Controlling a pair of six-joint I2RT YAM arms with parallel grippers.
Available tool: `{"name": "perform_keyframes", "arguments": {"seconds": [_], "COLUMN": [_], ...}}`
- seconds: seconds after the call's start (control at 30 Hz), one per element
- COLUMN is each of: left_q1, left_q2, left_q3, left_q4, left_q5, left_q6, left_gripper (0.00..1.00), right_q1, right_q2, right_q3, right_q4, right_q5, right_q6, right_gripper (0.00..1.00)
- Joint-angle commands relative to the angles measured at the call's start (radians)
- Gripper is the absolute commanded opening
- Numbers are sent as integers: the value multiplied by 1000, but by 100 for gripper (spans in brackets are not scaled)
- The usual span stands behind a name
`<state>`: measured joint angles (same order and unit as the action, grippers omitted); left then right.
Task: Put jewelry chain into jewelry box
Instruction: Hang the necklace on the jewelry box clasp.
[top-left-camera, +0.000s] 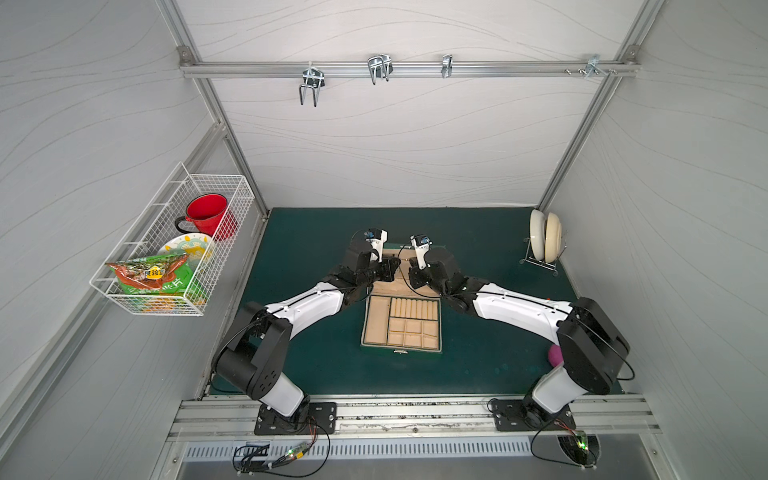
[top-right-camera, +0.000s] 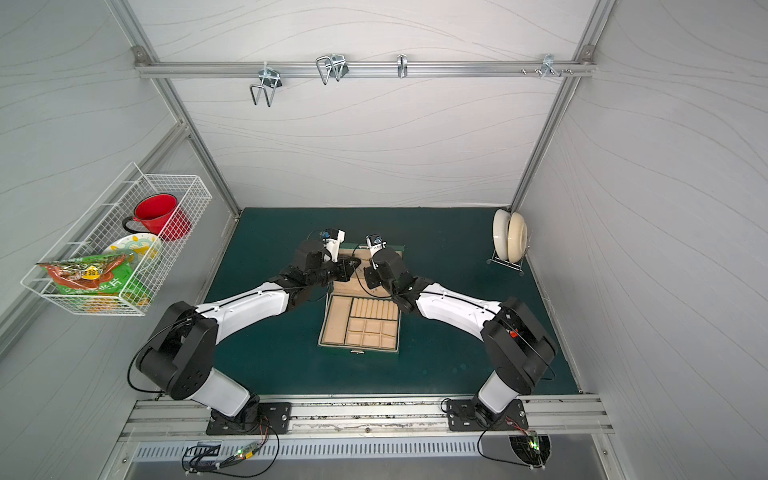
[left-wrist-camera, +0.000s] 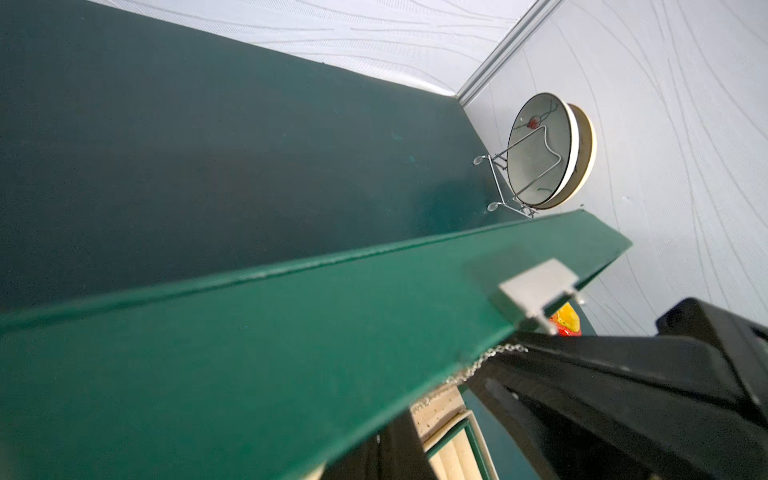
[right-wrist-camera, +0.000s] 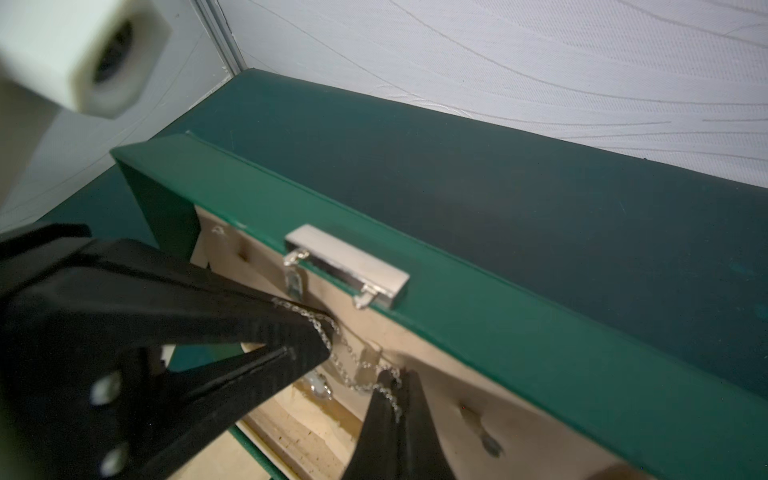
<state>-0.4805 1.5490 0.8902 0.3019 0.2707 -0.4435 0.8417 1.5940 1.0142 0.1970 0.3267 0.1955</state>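
The dark green jewelry box (top-left-camera: 376, 318) (top-right-camera: 337, 318) stands open on the green mat, its lid (right-wrist-camera: 478, 316) upright at the back. Both grippers reach the lid's beige inside, just below the metal clasp (right-wrist-camera: 349, 266) (left-wrist-camera: 536, 291). In the right wrist view my right gripper (right-wrist-camera: 390, 380) is shut on the thin silver jewelry chain (right-wrist-camera: 353, 368). The chain runs over to my left gripper (right-wrist-camera: 326, 345), which is also shut on it. A small pendant (right-wrist-camera: 320, 384) hangs below. In the left wrist view the lid's edge hides most of the left gripper; a short piece of chain (left-wrist-camera: 486, 361) shows.
A rack of plates (top-left-camera: 544, 241) stands at the back right of the mat. A wire basket (top-left-camera: 174, 249) on the left wall holds a red mug (top-left-camera: 208, 216) and a snack bag. A pink object (top-left-camera: 555, 355) lies behind the right arm. Small hooks (right-wrist-camera: 492, 446) sit inside the lid.
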Motion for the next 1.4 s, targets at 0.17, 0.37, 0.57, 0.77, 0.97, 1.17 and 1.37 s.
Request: {"name": "perform_keyframes", "arguments": {"seconds": [0.17,0.37,0.57,0.77,0.97,1.17,1.37], "left_q1": [5,5,-3,-15,-17,-17,-17], "left_q2": [8,29,40,42,43,43,44], "left_q3": [27,43,41,36,27,32,42], "left_q4": [70,46,23,-20,-28,-30,-25], "left_q5": [-34,-18,-8,-32,-42,-43,-54], "left_q6": [-48,-60,-60,-43,-37,-34,-52], "left_gripper": [0,0,0,0,2,4,3], "right_q1": [-3,-1,0,3,10,13,16], "right_q2": [-12,4,7,14,17,12,27], "right_q3": [10,28,24,32,40,45,71], "right_q4": [33,7,-2,-14,-23,-30,-57], "right_q5": [15,18,17,17,18,20,37], "right_q6": [37,54,61,57,52,44,49], "right_gripper": [1,2,4,5,6,7,7]}}
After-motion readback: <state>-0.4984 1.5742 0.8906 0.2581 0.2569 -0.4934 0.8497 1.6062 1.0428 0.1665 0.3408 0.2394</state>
